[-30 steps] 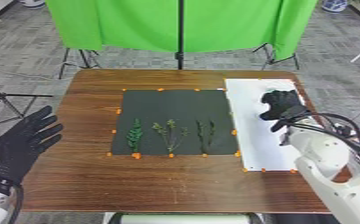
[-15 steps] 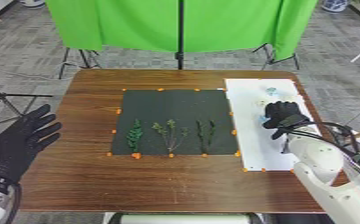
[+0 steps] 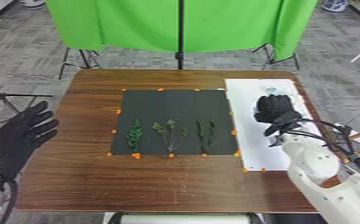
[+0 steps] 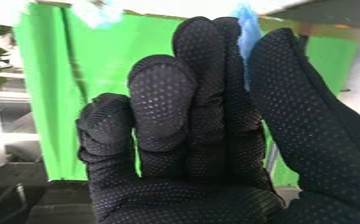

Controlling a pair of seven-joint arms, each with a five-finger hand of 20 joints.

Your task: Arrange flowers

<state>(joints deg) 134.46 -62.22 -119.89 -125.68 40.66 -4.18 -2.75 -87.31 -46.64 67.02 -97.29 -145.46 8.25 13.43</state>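
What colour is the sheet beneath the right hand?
The sheet is white, seen best in the head view.

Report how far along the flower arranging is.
Partly done: three green sprigs lie on the dark mat. In hand: a blue piece seems pinched in the right hand. Remaining: likely placing that and the pale piece on the dark mat.

Brown table (image 3: 132, 185), dark sheet (image 3: 172, 106), white sheet (image 3: 259, 156)
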